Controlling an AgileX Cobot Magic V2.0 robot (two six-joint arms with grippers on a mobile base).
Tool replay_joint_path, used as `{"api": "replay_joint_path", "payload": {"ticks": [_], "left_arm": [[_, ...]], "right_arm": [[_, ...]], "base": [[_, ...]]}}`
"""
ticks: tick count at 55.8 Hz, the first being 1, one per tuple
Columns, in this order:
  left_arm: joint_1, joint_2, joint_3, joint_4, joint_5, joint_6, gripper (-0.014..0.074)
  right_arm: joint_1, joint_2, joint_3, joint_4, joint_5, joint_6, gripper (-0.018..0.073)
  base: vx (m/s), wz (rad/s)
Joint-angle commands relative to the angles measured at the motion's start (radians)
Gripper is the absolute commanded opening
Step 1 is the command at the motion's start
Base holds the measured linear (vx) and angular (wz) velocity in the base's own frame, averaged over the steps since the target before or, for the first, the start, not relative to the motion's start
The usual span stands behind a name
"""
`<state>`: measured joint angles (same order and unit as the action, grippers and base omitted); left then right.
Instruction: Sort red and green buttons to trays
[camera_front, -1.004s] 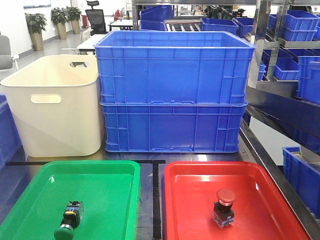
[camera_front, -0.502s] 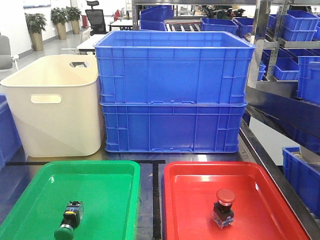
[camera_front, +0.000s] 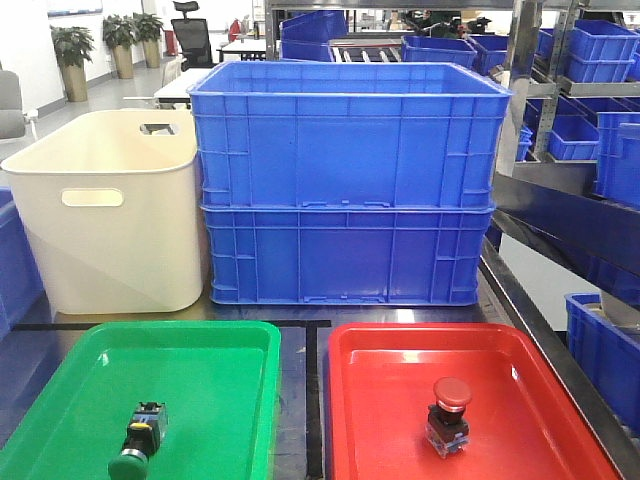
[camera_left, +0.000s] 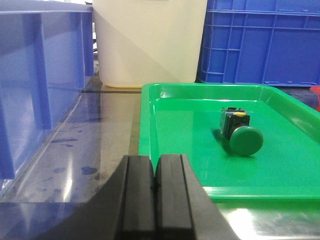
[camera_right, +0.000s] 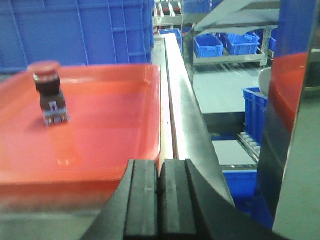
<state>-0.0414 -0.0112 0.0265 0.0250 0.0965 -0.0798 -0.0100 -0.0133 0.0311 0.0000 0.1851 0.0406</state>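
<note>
Both arms sit low at the near edge of the table, and I read this as a parked posture: my left gripper (camera_left: 155, 195) has its fingers pressed flat together with nothing between them, and my right gripper (camera_right: 160, 197) is the same, pads touching, empty. Ahead and to the right of the left pincer, well apart from it, the green button (camera_left: 241, 134) lies on its side in the green tray (camera_left: 150, 125), cap toward the wrist camera and switch block behind. Ahead and to the left of the right pincer, also well apart, the red button (camera_right: 47, 92) stands upright on its block in the red tray (camera_right: 125, 145), cap on top. Each cap colour matches its tray, so I judge the sort done; that would explain why neither pincer holds or reaches for anything. The green one is probably tipped because its head is heavier than its block, though that is a guess. Count: two buttons, one red and one green; two trays, side by side with a narrow strip of table between them in the front view. Behind the trays: two stacked blue crates (camera_front: 345, 180) and one cream tub (camera_front: 105, 215). Another blue crate (camera_left: 35, 90) flanks the left pincer on its left.
</note>
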Motion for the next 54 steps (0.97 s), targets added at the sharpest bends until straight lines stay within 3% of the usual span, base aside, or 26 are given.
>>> {"api": "replay_joint_path", "payload": {"ticks": [1,54], "left_arm": [[0.003,-0.014,-0.019,-0.006,-0.084,-0.005,-0.0006],[0.003,-0.014,-0.019,-0.006,-0.084,-0.005,-0.0006]], "right_arm": [[-0.001,-0.01,0.013,-0.011,-0.065,-0.056,-0.0009],[-0.001,-0.009,0.013,-0.011,-0.065,-0.055,-0.0009]], "base": [[0.0,0.0],[0.0,0.0]]}}
